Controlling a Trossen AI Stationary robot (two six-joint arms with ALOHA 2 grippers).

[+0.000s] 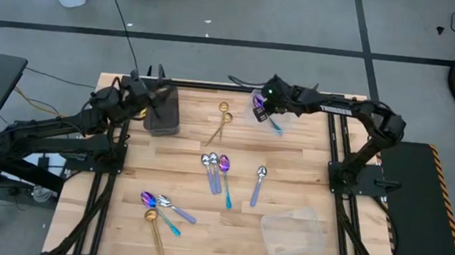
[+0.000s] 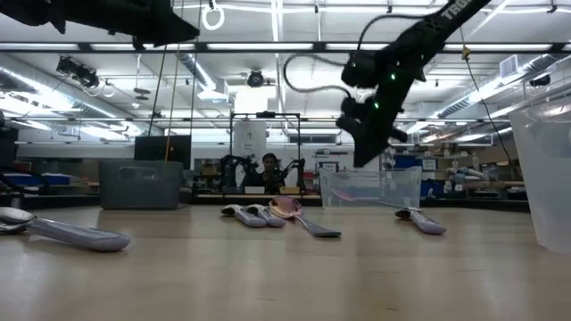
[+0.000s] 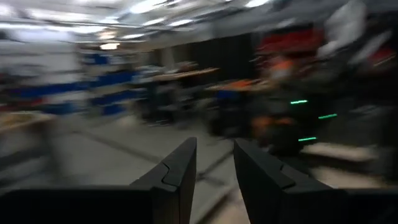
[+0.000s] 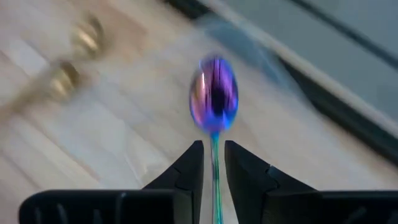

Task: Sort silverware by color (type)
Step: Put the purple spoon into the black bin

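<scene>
purple spoon let go over the far clear container

the purple spoon (image 4: 214, 93) has a glossy iridescent bowl, violet and blue with a pink edge, on a thin teal handle. the right gripper (image 4: 213, 163) has its fingers parted around that handle, bowl pointing away from the wrist. in the high view it is at the far edge of the bench (image 1: 291, 163), just right of centre, over a clear container (image 1: 265, 106) that holds another teal-handled spoon.

the other spoons lie on the wood: two gold spoons (image 1: 221, 120) near the far middle, a mixed group of three (image 1: 216, 170) at the centre, a silver spoon (image 1: 259, 183) just to their right, and a cluster of purple, silver and gold (image 1: 161, 211) near the front left.

the right wrist view is smeared, so the gold spoons there are only blobs. the left wrist view is blurred too; the room beyond can still be made out.

the left gripper (image 3: 214, 168) sits above the dark tray (image 1: 162, 109) at the far left, fingers a narrow gap apart and holding nothing. a second clear container (image 1: 294, 232) lies at the front right. in the low view a person (image 2: 268, 171) sits far behind the bench.
</scene>
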